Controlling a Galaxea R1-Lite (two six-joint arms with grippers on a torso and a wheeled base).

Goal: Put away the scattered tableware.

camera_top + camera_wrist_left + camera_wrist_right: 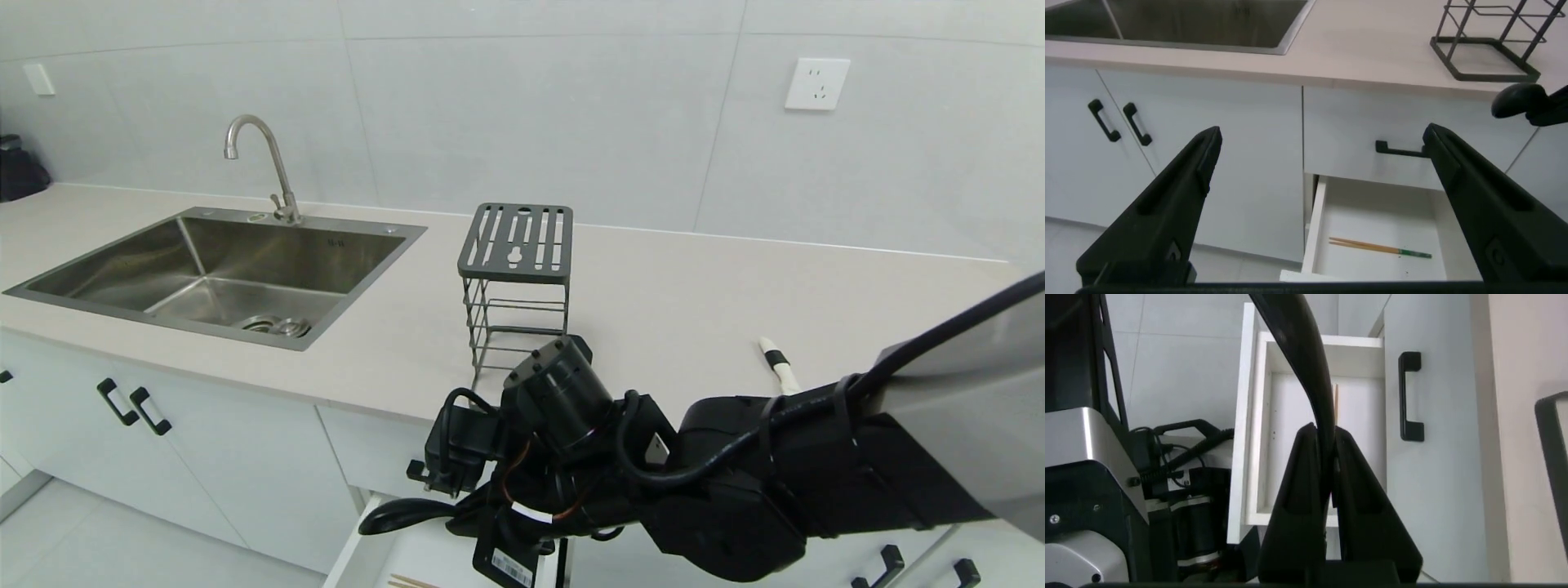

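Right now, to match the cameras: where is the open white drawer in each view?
Head view: open white drawer at the bottom edge, left of centre.
Left wrist view: drawer just below the black bar handle.
Right wrist view: drawer behind the black utensil in the right gripper.
Shared landmark: the wooden chopsticks lying in it.

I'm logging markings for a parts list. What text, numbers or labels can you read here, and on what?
No text can be read.
Barcode sticker on the right arm: too small to read.
Mark on the sink rim: too blurred to read.
Wall socket: no print visible.
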